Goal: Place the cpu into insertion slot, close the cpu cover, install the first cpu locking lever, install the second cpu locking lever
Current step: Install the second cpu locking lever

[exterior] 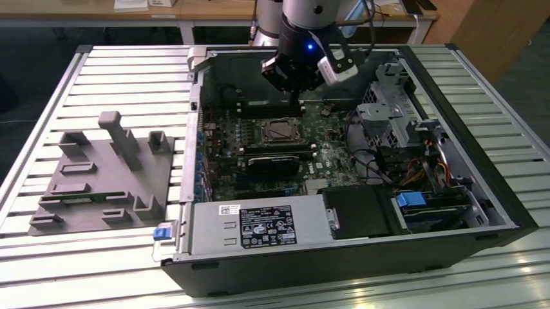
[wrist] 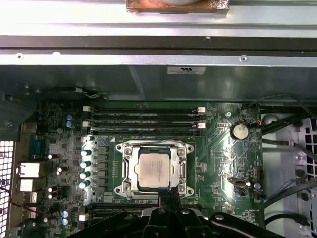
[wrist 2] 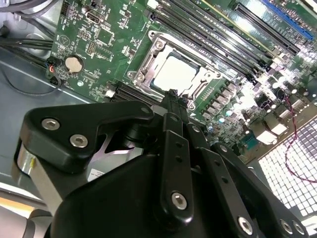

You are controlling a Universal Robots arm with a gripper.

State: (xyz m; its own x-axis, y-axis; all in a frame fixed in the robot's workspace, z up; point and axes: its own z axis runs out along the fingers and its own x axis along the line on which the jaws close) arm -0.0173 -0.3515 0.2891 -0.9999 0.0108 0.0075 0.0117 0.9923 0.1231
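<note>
Hovering inside the open computer case [exterior: 481, 193], the gripper [wrist: 169, 194] sits just off one edge of the insertion slot [wrist: 154, 170], its black fingers [wrist 2: 174, 101] pressed together with nothing between them. In both wrist views the fingertips end at the socket's silver rim, though whether they touch the metal cannot be told.

The cpu [wrist: 155, 169] lies flat in the insertion slot, its pale silver-grey top facing up and square to the socket. The cpu cover [wrist: 129, 166] is down over it (a thin silver frame with the chip showing through its central opening). In the second wrist view the same chip [wrist 2: 176, 73] appears framed by the cover [wrist 2: 151, 57]. The state of the locking levers cannot be made out.

The socket is seated on the green motherboard [wrist: 225, 163], beside a bank of long black memory slots [wrist: 143, 121] and near a round coin cell battery [wrist: 239, 131].

In the exterior view the arm [exterior: 303, 38] reaches down into the case at its far side, above the socket [exterior: 281, 131]. A grey fixture tray [exterior: 103, 174] rests on the slatted table [exterior: 51, 96] at the exterior view's left, close beside the case.
</note>
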